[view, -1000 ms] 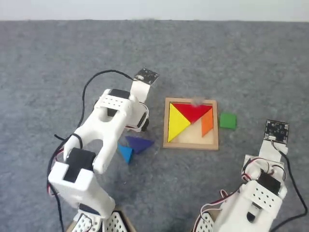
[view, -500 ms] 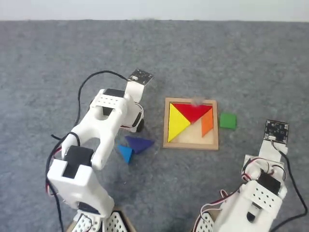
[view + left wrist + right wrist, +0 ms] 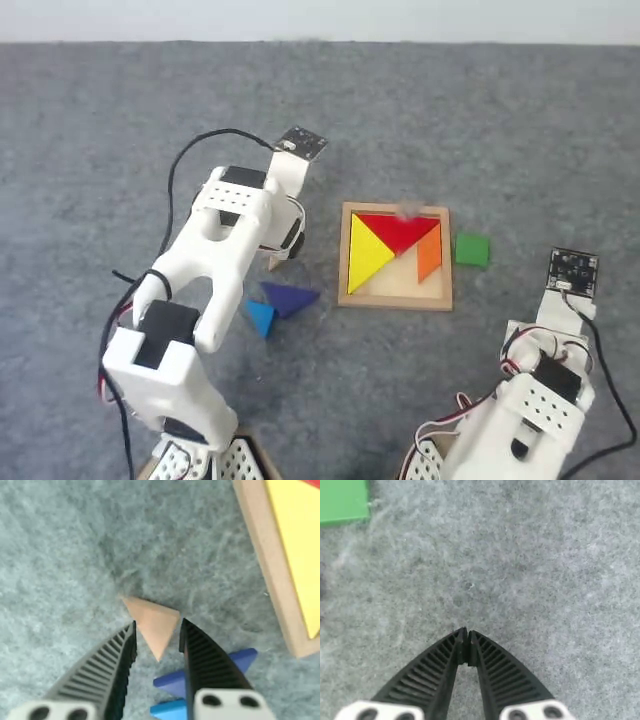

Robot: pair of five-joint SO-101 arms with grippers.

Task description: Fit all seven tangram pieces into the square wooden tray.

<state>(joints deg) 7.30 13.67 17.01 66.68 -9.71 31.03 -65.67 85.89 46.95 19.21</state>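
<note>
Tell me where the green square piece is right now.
In the high view the green square lies flat on the grey carpet, close beside the right rim of the wooden tray, on the right arm's side.

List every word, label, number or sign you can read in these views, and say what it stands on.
No text can be read in any view.
left wrist board, on the left arm in the high view: any marking is too small to read.
right wrist board, on the right arm: likewise too small to read.
The wooden tray, the tangram pieces and the grey mat bear no print.
</note>
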